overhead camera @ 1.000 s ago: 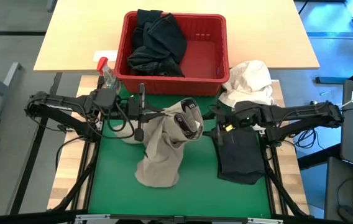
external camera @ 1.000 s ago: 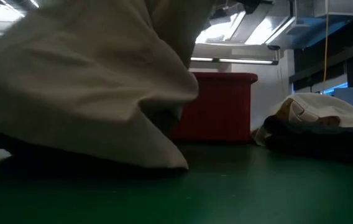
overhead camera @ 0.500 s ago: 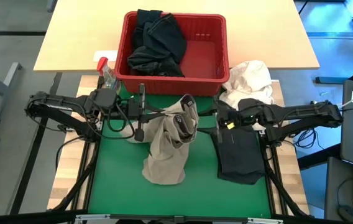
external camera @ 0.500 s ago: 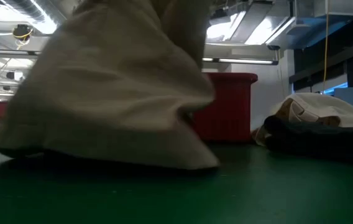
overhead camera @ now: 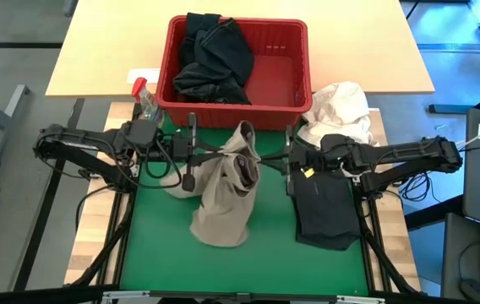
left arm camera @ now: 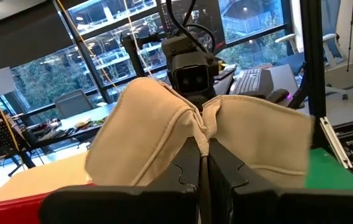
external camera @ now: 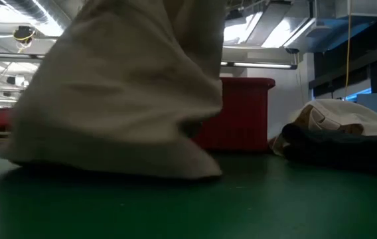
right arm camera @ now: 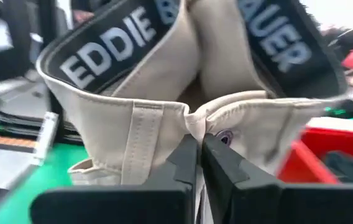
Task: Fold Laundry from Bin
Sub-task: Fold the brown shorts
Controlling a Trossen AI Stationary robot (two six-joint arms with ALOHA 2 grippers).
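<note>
"EDDIE BAUER" — khaki garment (right arm camera: 164, 124) waistband lining

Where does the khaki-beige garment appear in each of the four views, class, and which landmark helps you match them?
High view: khaki-beige garment at centre, on the green mat, just in front of the red bin.
Low view: fills the left half; bin behind it.
Left wrist view: centre, above the fingers.
Right wrist view: its waistband fills the centre.
Shared landmark: the red bin.

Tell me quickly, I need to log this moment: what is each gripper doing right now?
Left gripper: closed on the khaki garment, holding it up.
Right gripper: closed on the same garment's waistband.
</note>
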